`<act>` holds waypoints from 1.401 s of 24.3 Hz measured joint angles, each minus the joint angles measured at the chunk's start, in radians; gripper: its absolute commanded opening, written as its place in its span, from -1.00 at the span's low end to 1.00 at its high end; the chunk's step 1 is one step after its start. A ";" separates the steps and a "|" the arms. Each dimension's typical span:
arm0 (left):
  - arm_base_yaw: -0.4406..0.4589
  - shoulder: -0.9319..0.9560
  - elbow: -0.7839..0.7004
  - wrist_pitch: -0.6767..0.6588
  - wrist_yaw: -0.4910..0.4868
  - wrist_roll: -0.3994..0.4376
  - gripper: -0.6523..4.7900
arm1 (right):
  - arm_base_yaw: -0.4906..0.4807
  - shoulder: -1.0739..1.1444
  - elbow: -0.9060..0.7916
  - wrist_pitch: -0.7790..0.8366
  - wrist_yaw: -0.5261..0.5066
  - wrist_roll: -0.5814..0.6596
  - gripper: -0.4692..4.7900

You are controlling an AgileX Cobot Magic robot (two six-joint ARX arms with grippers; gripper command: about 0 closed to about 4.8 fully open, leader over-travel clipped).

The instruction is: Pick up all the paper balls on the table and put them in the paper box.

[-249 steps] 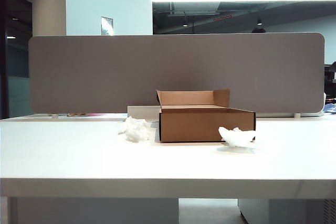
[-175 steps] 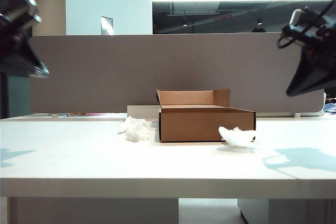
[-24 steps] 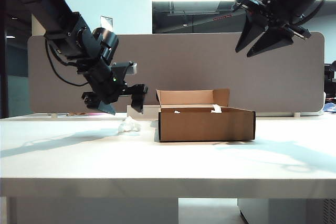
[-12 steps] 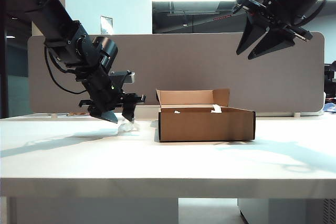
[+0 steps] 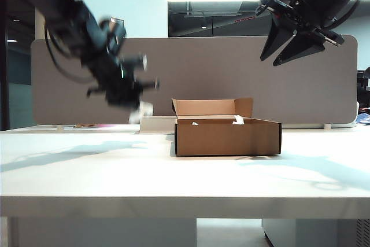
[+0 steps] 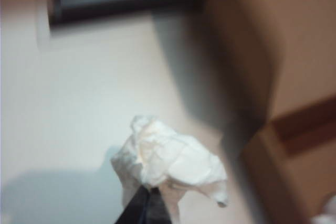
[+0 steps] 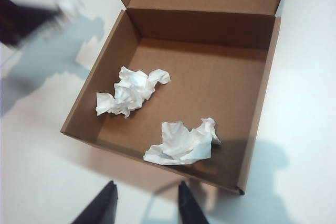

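Over the wide white flat-topped table [image 5: 185,172], the shallow brown cardboard paper box [image 5: 228,137] already holds two crumpled white paper balls [image 7: 132,93], the right wrist view shows. The right gripper [image 5: 292,39] hangs high above the box, its fingers spread and empty. The left gripper [image 5: 128,93], blurred in motion left of the box, has its fingers pressed on a third lumpy white paper wad [image 6: 170,161], now clear of the tabletop. Half a second earlier that wad lay on the table between closing fingers. A sound finish would carry it well over the near wall before the fingers part.
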 measured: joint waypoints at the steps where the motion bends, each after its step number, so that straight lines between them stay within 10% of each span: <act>1: 0.000 -0.021 0.003 0.013 0.016 0.000 -0.78 | 0.000 0.000 0.000 -0.001 0.000 0.000 -0.17; 10: -0.048 -0.087 0.003 0.018 0.308 -0.024 -0.78 | 0.000 0.000 0.000 -0.003 0.000 0.000 -0.17; 15: -0.182 -0.070 0.003 0.069 0.315 -0.019 -0.76 | 0.000 0.000 0.000 -0.003 -0.002 0.000 -0.17; 25: -0.240 -0.010 0.000 0.058 0.250 -0.029 0.98 | -0.002 -0.003 0.000 -0.061 -0.003 0.000 -0.79; 30: -0.237 -0.035 -0.001 -0.017 0.250 -0.030 0.83 | -0.003 -0.066 -0.002 -0.106 -0.002 -0.056 -0.86; 34: -0.237 -0.117 -0.002 -0.117 0.250 -0.022 -0.54 | -0.020 -0.216 -0.036 -0.146 0.022 -0.099 -0.86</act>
